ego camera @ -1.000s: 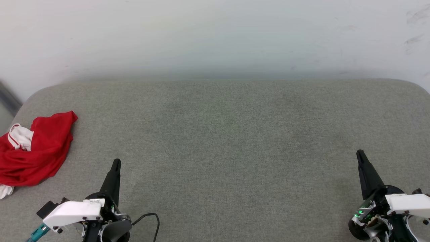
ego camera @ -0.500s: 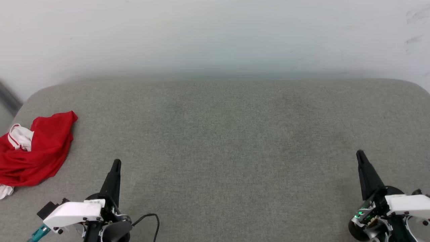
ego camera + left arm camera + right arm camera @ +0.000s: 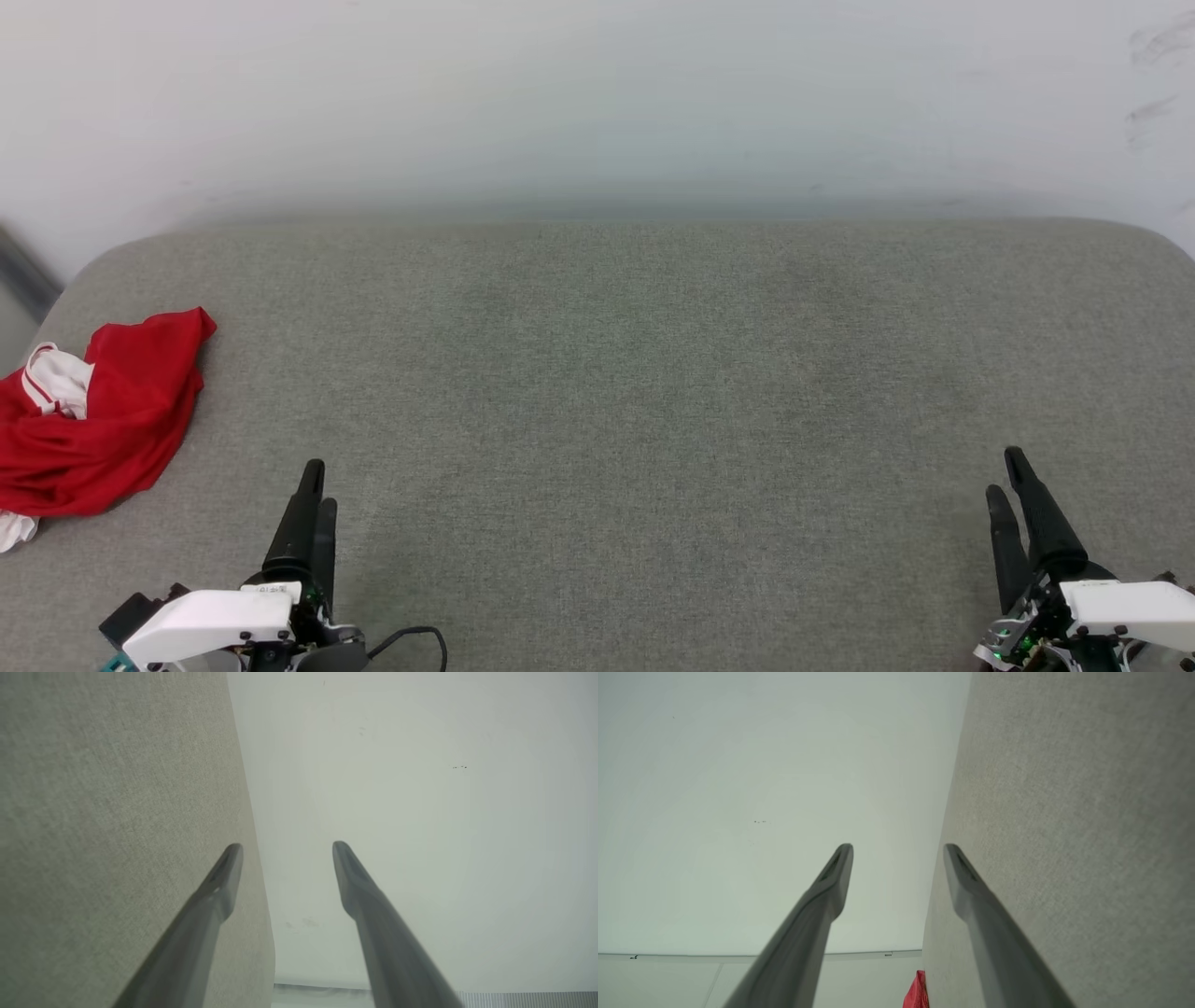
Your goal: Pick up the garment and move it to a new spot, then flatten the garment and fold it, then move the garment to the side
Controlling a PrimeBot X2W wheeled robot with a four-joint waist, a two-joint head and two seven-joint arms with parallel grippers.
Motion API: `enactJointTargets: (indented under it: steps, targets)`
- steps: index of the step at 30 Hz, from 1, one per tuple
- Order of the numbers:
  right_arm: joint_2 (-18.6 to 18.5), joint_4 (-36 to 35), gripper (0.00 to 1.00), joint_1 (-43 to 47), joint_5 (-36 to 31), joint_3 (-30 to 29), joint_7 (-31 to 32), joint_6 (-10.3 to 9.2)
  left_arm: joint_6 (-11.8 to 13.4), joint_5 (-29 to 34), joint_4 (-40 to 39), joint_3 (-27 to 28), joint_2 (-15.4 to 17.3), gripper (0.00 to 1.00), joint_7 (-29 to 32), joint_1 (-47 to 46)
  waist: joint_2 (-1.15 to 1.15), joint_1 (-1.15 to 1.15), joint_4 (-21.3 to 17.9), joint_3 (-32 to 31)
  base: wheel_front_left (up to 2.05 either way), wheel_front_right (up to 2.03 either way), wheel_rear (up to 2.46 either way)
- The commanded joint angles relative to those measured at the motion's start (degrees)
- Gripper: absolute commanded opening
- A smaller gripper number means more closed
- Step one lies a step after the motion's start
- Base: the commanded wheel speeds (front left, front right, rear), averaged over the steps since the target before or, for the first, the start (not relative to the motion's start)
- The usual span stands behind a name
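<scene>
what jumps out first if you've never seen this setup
The crumpled red jersey-style garment with white trim stands out, bunched at the left edge of the wide grey fabric surface. Next come the left gripper and right gripper, dark-fingered, at the bottom corners, both open and empty.

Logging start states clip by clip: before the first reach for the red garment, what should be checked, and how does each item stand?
1. Left pincer open: ok.
2. Right pincer open: ok.
3. Both empty: ok.
4. Garment located: ok, crumpled at the left end of the grey cushion.
5. Left pincer at the garment: not ok, they are apart.
6. Whole garment in the head view: not ok, the picture's left edge cuts it off.
</scene>
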Motion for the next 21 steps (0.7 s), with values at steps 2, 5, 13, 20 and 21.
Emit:
enactJointTargets:
  steps: [2,5,13,20,21]
  targets:
    - [-0.1,-1.6,1.0,-0.4,-2.3,-0.4,-0.8,0.01,0.2,2.4,-1.6,0.6,0.2,1.0,-0.8,-0.6,0.0,0.0,0.0,0.0,0.0,0.0,0.0]
    - [-0.1,-2.8,1.0,-0.2,-6.3,-0.8,-1.6,0.01,1.0,5.5,-2.7,0.9,0.2,1.0,-1.6,-0.6,0.0,0.0,0.0,0.1,0.0,0.0,0.0]
    - [-0.1,-6.2,1.0,0.6,-16.7,-1.1,-3.6,0.01,4.2,15.1,-6.5,0.1,0.2,1.0,-3.6,-0.1,0.0,0.0,-0.1,0.1,0.0,0.0,0.0]
    - [-0.1,-9.4,1.0,1.4,-25.9,-0.5,-5.2,0.01,7.0,23.9,-8.7,-1.3,0.2,1.0,-5.2,0.6,0.0,0.0,-0.2,0.2,0.0,0.0,0.0]
    - [-0.1,-9.8,1.0,1.5,-27.1,-0.3,-5.4,0.01,7.4,25.0,-8.9,-1.5,0.2,1.0,-5.5,0.7,0.0,0.0,-0.2,0.2,0.0,0.0,0.0]
